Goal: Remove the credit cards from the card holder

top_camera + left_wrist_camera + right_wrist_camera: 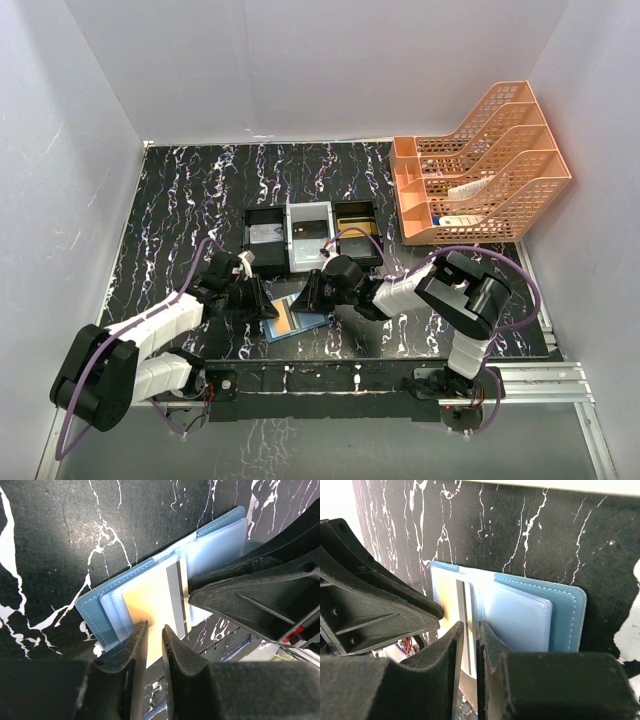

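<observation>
The blue card holder lies open on the black marbled table between my two grippers. A gold-tan credit card with a grey stripe lies on its pale blue inner pockets. In the left wrist view the card sticks out of the holder toward me. My left gripper is over the card's near edge, nearly shut, nothing pinched. From the other side, my right gripper is also almost shut above the card and pocket, beside the holder cover. The two grippers nearly meet.
A black-and-white three-compartment tray stands just behind the holder. An orange tiered file rack fills the back right corner. White walls close in the left, back and right sides.
</observation>
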Tool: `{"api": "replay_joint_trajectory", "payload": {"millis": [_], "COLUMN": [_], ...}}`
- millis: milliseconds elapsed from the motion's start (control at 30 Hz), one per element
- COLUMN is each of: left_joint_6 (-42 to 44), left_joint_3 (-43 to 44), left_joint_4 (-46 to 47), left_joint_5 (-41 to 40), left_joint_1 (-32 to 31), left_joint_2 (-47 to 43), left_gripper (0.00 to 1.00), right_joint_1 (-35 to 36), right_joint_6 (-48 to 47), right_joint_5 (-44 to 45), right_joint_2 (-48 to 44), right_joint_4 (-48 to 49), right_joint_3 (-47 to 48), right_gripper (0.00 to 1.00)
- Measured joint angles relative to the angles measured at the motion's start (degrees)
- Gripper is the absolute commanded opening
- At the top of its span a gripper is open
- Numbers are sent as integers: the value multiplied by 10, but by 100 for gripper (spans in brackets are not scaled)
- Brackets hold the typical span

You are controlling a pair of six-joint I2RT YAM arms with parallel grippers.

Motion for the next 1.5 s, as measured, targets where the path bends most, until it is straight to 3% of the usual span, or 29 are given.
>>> {"api": "replay_joint_trajectory", "payload": {"millis": [200, 300, 400, 767, 1133, 1333, 1500], "left_joint_6": [-7, -10, -11, -12, -9, -8, -5], "left_joint_3": [0, 0, 0, 1, 1, 2, 3], "left_joint_4": [1, -7, -19, -13, -3, -7, -9], "left_joint_5": [-6, -13, -24, -27, -26, -30, -32], "left_joint_1": [0, 0, 0, 0, 0, 0, 0], "left_joint_2": [3, -7, -22, -4, 8, 8, 8], "left_gripper": [19, 29, 32, 18, 14, 13, 12], "right_joint_1": [0, 0, 0, 0, 0, -6, -14], "right_joint_6": [-2, -2, -2, -2, -4, 4, 16], "right_joint_5": [-5, -9, -10, -11, -19, -30, -43], "right_joint_2": [0, 0, 0, 0, 0, 0, 0], "right_joint_4": [1, 1, 1, 1, 10, 29, 56], "right_joint_3": [0, 0, 0, 0, -1, -13, -31], "right_gripper": [17, 17, 17, 18, 15, 23, 13]}}
